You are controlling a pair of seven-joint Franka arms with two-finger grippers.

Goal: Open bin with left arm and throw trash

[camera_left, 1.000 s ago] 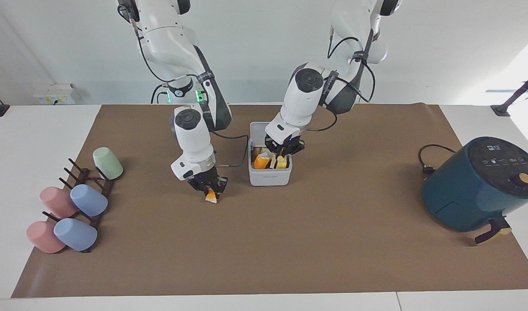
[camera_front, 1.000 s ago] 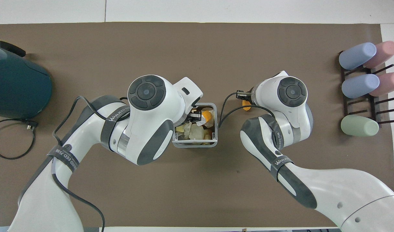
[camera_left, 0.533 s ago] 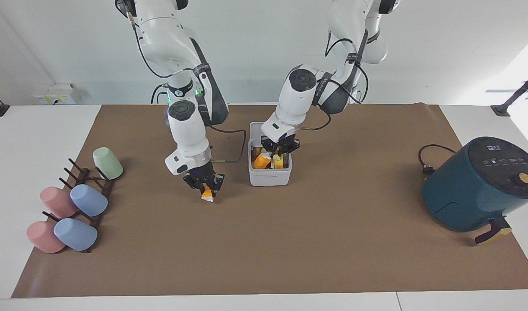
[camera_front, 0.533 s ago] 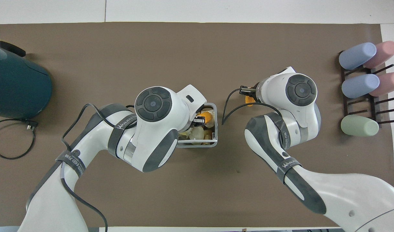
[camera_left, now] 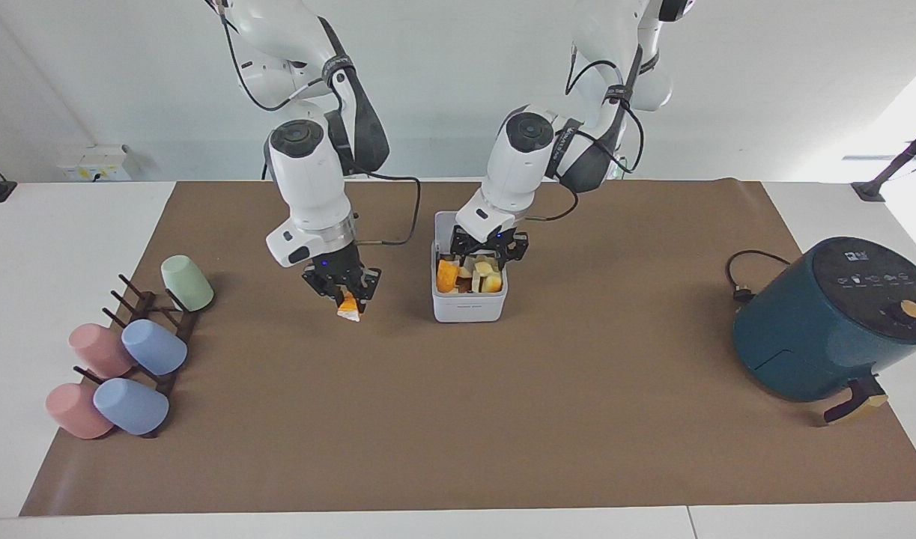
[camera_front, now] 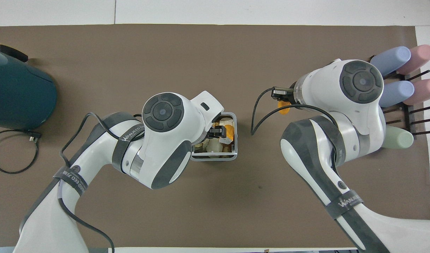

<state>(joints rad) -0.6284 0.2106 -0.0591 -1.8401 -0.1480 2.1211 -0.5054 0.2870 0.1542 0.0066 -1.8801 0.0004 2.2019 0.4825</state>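
White bin (camera_left: 469,307) sits mid-mat toward the robots' edge, open-topped, orange and pale scraps (camera_left: 469,277) heaped inside. Left gripper (camera_left: 488,253) hangs just over the opening, fingers spread, nothing held. Right gripper (camera_left: 343,292) is clamped on an orange wedge (camera_left: 347,308), raised over bare mat (camera_left: 428,419) beside the bin. Step: dropping trash. Next, likely: left clears away, right carries wedge over the opening.

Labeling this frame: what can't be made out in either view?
- Bin's inside: overhead, left arm covers part; facing, left gripper hangs in front.
- Orange wedge in right gripper: overhead, wrist hides most.
- Green cup: overhead, partly under right arm.
- Air fryer: overhead, cut by edge.
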